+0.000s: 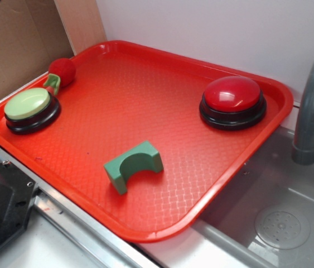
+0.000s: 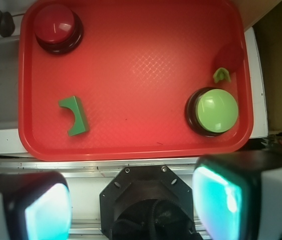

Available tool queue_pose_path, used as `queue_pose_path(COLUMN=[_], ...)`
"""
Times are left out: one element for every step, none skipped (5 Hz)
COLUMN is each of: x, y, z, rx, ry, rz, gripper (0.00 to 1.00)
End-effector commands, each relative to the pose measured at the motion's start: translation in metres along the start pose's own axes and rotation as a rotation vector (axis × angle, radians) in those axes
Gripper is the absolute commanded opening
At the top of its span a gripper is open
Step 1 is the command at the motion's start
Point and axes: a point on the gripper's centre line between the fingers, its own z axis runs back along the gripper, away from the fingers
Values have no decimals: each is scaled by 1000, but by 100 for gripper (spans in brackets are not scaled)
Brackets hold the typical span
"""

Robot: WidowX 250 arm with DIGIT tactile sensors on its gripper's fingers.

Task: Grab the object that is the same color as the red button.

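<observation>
Red plastic tray (image 1: 145,78) holds four things. At its edge sits the small red toy fruit (image 1: 62,71) with a pale green leafy stem, just beside the pale-green button (image 1: 29,106). On the opposite side of the tray stands the red button (image 1: 233,96) on its black base. Between them, nearer the front rim, the green arch block (image 1: 133,164) lies on its side. My gripper (image 2: 130,205) hangs above the tray's near edge, jaws spread wide apart and holding nothing.
</observation>
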Motion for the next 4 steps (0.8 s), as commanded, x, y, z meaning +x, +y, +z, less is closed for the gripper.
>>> queue_pose_path(x=[0,18,33,43], y=[0,18,45,73], z=[0,-8,-16,-29], rx=[0,21,32,56], ry=[0,-43,-72,-96], rz=[0,115,234,350], gripper=[100,100,100,100])
